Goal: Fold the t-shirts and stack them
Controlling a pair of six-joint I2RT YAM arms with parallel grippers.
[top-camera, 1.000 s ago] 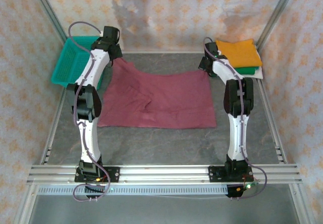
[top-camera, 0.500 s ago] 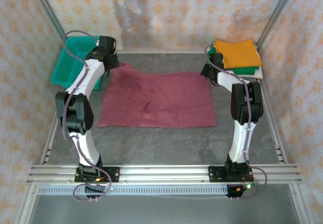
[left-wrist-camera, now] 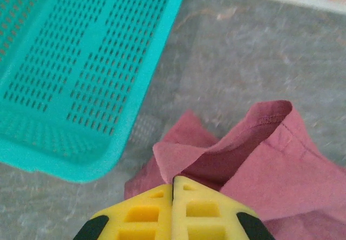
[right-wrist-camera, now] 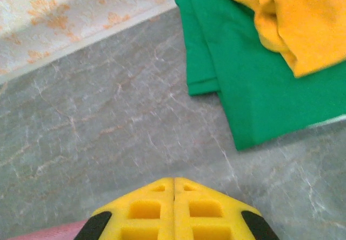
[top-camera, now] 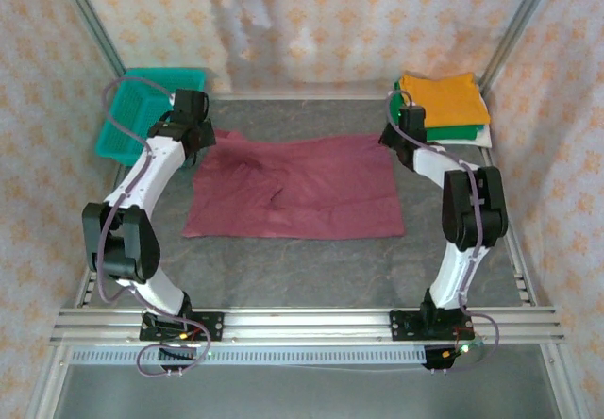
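Found tee [top-camera: 302, 188] spread flat on table [top-camera: 283, 268]: soft, light, limp. Noted left gripper [left-wrist-camera: 173, 181] clenched on far-left corner; right gripper [right-wrist-camera: 173, 180] clenched at far-right corner, hold unconfirmed. Judged corners best for grasping.

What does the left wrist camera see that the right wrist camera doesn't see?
Left wrist camera: the teal basket and the left gripper, shut on a bunched-up edge of the maroon t-shirt. Right wrist camera: the folded green t-shirt with the orange t-shirt on top, and the right gripper, shut. Both: yellow jaws pressed shut, the grey table, and some maroon cloth, just a sliver in the right one.
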